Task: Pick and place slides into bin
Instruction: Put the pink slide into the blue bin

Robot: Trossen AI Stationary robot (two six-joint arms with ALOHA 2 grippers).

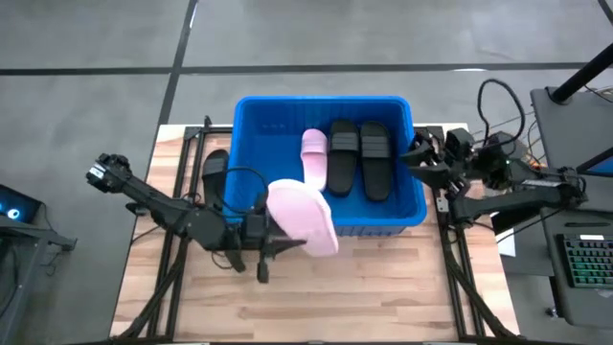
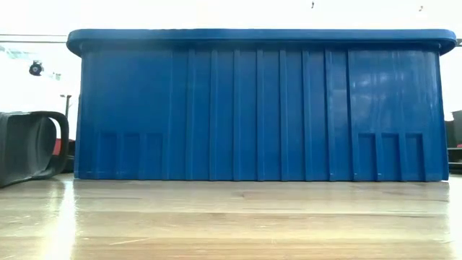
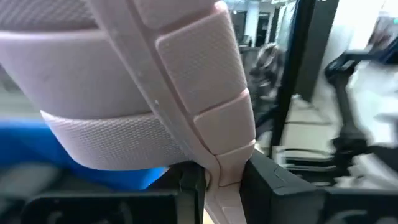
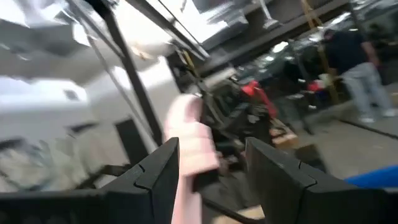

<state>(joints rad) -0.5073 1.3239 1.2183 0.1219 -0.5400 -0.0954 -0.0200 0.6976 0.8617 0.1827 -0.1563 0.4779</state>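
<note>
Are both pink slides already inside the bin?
No, one pink slide lies in the bin; the other is held over its rim by the left hand.

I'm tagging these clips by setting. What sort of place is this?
Probably a robotics lab or workshop. A wooden table stands on grey concrete floor, a keyboard and loose cables sit beside it, and the right wrist view shows exposed ceiling ducts.

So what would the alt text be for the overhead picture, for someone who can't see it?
Seen from above, the left gripper holds a pink slide over the near rim of a blue bin, which already holds another pink slide and two black slides.
</note>
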